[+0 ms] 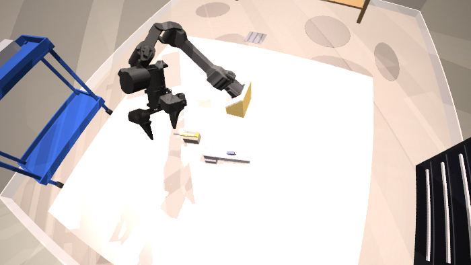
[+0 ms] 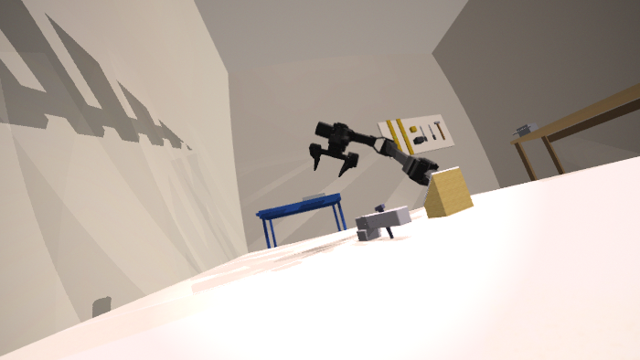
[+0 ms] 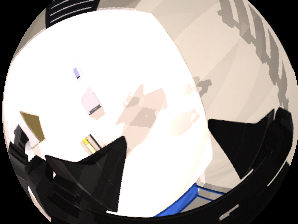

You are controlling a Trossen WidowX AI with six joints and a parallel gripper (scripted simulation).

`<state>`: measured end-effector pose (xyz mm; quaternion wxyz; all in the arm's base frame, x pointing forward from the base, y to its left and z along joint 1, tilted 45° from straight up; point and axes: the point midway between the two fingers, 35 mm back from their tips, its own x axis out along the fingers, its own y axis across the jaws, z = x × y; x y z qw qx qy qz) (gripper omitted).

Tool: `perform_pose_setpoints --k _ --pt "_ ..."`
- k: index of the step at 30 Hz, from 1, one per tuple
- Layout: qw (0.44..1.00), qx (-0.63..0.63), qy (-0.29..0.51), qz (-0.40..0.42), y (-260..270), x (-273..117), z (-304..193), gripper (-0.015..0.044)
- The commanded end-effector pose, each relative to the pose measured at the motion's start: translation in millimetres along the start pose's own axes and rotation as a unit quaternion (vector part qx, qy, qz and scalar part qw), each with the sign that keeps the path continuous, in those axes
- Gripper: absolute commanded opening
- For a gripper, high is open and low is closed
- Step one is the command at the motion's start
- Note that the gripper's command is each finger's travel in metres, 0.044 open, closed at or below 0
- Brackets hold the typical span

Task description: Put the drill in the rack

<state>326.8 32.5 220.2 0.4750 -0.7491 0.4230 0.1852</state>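
I hold my gripper (image 1: 163, 133) (image 2: 327, 173) (image 3: 169, 132) raised, wide and empty, seemingly to clear the yellow drill (image 1: 192, 135) (image 3: 86, 142), which lies in its small rack (image 1: 191, 140) (image 3: 96, 143), left of the grey housing (image 1: 240, 159) (image 2: 389, 219) (image 3: 90, 100) whose blue key (image 1: 231, 153) (image 2: 379, 208) (image 3: 76, 73) probably served to free it.

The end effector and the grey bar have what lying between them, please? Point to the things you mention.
In the top view, a small rack (image 1: 191, 140) (image 3: 95, 143) with the yellow drill (image 1: 193, 135) (image 3: 87, 143) lies between them.
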Motion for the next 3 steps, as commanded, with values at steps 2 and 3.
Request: perform_pose_setpoints --k 2,3 --pt "0.982 0.113 -0.113 -0.096 -40.5 -68.7 47.5 0.0440" --pt "0.976 0.132 -0.137 -0.108 -45.4 -82.2 55.8 0.0440"
